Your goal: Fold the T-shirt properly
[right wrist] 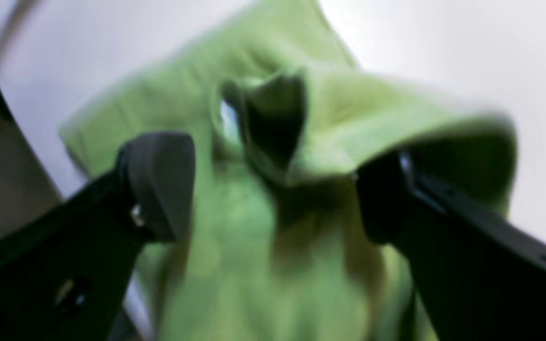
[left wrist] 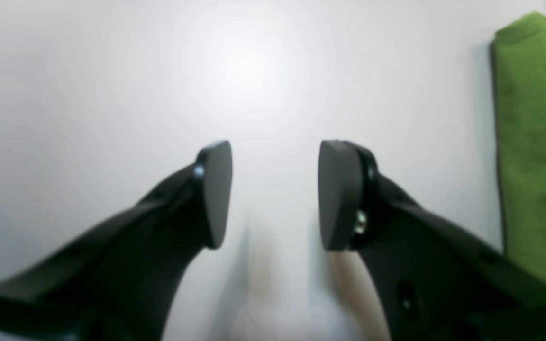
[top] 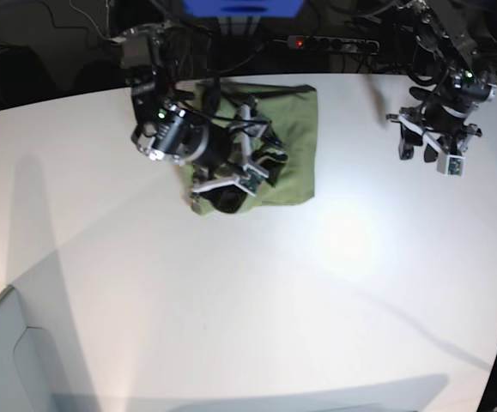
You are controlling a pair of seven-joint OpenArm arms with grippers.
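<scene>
Green T-shirt [top: 293, 146]: one, folded on table [top: 257, 292]. Two tools: left tool [left wrist: 275, 194] agape, empty; right tool [right wrist: 275, 189] agape over cloth.

The big white table [top: 257, 283] is bare from its middle to its near edge. By the far edge, the soft folded green T-shirt [top: 295, 142] blocks the way.

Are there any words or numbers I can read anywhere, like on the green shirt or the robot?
None can be read.
T-shirt: plain green, no print visible.
White patches on each end effector mount, right end effector and left end effector: too small to tell if they carry text.
Power strip at the back: no readable marks.
</scene>
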